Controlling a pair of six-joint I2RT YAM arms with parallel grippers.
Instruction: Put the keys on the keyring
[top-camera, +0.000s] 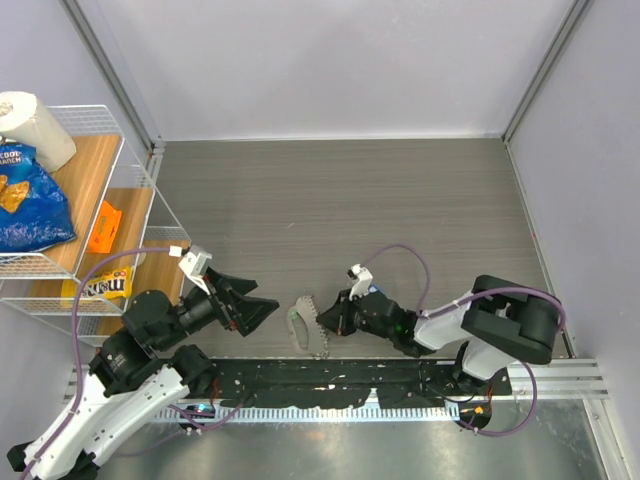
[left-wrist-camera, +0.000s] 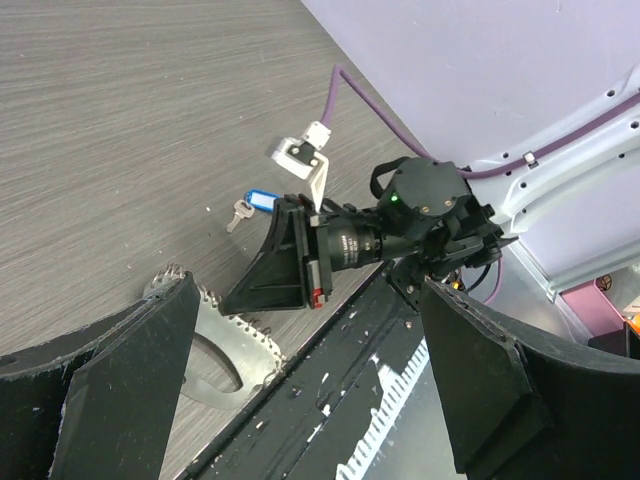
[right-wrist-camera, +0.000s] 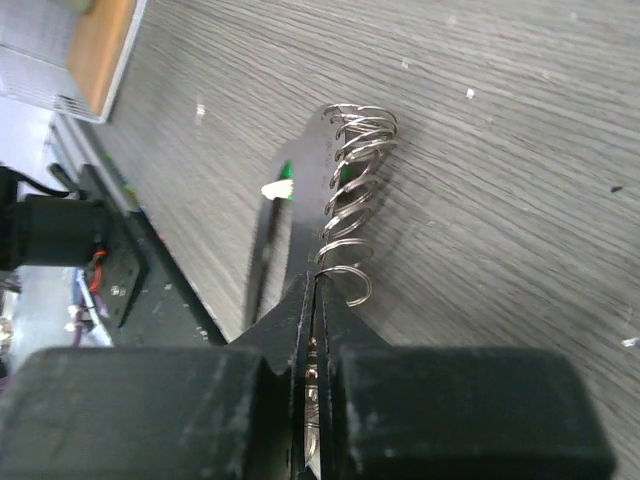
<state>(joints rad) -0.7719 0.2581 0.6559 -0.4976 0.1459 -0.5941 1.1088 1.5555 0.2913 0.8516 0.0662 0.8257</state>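
Note:
The keyring is a grey looped strap (top-camera: 303, 326) edged with several small silver rings (right-wrist-camera: 352, 190), and it lies near the table's front edge. My right gripper (right-wrist-camera: 315, 283) is shut on the strap's thin edge, partway along the row of rings. From the left wrist view, that gripper (left-wrist-camera: 268, 283) points at the strap (left-wrist-camera: 218, 352). The blue-headed key (left-wrist-camera: 256, 202) lies on the table behind it. A bit of green key head (right-wrist-camera: 285, 181) peeks from behind the strap. My left gripper (top-camera: 250, 310) hangs open left of the strap, holding nothing.
A wire shelf (top-camera: 150, 205) at the left holds a blue chip bag (top-camera: 28, 205), a paper roll (top-camera: 32, 125), an orange packet (top-camera: 103, 226) and a yellow candy pack (top-camera: 100, 287). A black rail (top-camera: 330, 380) runs along the near edge. Purple cables trail from both arms.

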